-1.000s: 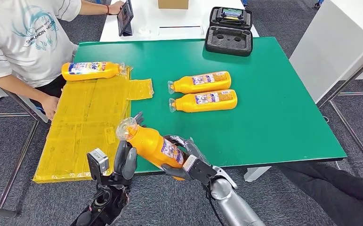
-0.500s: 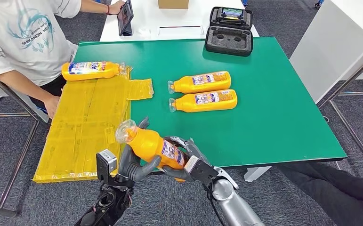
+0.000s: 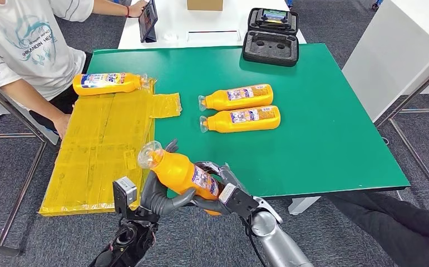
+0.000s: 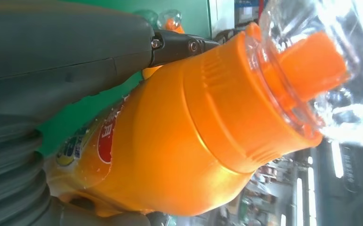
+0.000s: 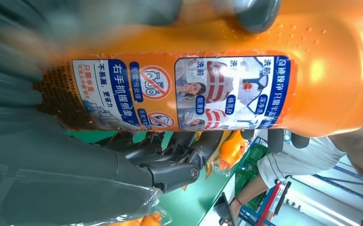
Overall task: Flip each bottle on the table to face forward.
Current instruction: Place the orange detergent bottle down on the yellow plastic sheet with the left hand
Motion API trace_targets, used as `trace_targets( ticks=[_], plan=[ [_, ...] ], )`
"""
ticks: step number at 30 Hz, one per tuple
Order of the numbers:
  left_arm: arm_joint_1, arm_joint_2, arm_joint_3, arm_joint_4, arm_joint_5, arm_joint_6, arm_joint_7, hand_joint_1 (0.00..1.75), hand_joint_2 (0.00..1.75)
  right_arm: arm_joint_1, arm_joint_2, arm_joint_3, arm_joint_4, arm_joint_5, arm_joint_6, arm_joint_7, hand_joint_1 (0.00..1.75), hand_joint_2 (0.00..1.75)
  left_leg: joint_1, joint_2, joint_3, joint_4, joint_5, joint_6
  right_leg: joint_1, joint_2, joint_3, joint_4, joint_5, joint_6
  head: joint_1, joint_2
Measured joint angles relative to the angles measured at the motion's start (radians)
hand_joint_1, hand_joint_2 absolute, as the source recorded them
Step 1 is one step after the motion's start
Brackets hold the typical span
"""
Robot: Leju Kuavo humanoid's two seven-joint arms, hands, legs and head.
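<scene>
Nearest the robot, off the table's front edge, an orange bottle [image 3: 181,173] is held up in the air by both hands, cap end tilted up and away toward the yellow sheet. The right hand [image 3: 218,192] grasps the base end, fingers wrapped round the body. The left hand [image 3: 157,194] cups the shoulder from below, thumb along one side and dark fingers on the other, so both are closed on the bottle. In the right wrist view the label with the small pictures and text [image 5: 184,93] faces the camera. In the left wrist view the clear overcap [image 4: 320,70] sits past the fingers.

Step in hand, as I read it: a handover or regrip so the bottle can be rolled about its long axis. To do it well, keep one hand firm while the other loosens, never both at once (smooth plastic, probably slippery), turn w/ the cap end clear of the fingers, and check which label face is up before setting it down.

Further out, the yellow sheet [image 3: 98,150] covers the left of the green table [image 3: 323,111]. Two bottles [image 3: 240,108] lie side by side mid-table, caps left. One more bottle [image 3: 107,83] lies at the sheet's far corner, near a person [image 3: 23,50] standing by. A black case [image 3: 271,36] sits at the far edge.
</scene>
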Motion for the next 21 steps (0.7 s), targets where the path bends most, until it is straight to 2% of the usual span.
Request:
trace_targets(
  ticks=[1,3,9,16,21],
  plan=[
    [0.001,0.000,0.000,0.000,0.012,-0.010,-0.005,1.54,1.75,0.000,0.000,0.000,0.000,0.001,0.000,0.000,1.75,1.75,0.000,0.000,0.000,0.000,0.000,0.000,0.000,0.000,0.000,0.000,0.000,0.000,0.000,0.000],
    [0.003,0.000,0.000,-0.001,0.041,-0.036,-0.012,1.67,1.75,0.000,0.001,0.000,0.000,0.005,0.001,0.000,1.75,1.75,0.000,0.000,0.000,0.000,0.000,0.000,0.000,0.000,0.000,0.000,0.000,0.000,0.000,0.000],
    [0.010,-0.001,0.000,-0.008,0.125,-0.124,-0.004,1.69,1.75,0.004,0.002,0.000,0.000,0.023,0.003,0.005,1.75,1.75,0.000,0.000,0.000,0.000,0.000,0.000,0.000,0.000,0.000,0.000,0.000,0.000,0.000,0.000],
    [0.011,-0.001,0.002,-0.008,0.146,-0.141,0.002,1.73,1.75,0.009,0.002,0.000,0.000,0.027,0.005,0.007,1.75,1.75,0.000,0.000,0.000,0.000,0.000,0.000,0.000,0.000,0.000,0.000,0.000,0.000,0.000,0.000],
    [0.011,0.000,0.006,-0.008,0.187,-0.186,0.028,1.75,1.75,0.012,0.002,-0.001,0.000,0.038,0.004,0.007,1.75,1.75,0.000,0.000,0.000,0.000,0.000,0.000,0.000,0.000,0.000,0.000,0.000,0.000,0.000,0.000]
  ],
)
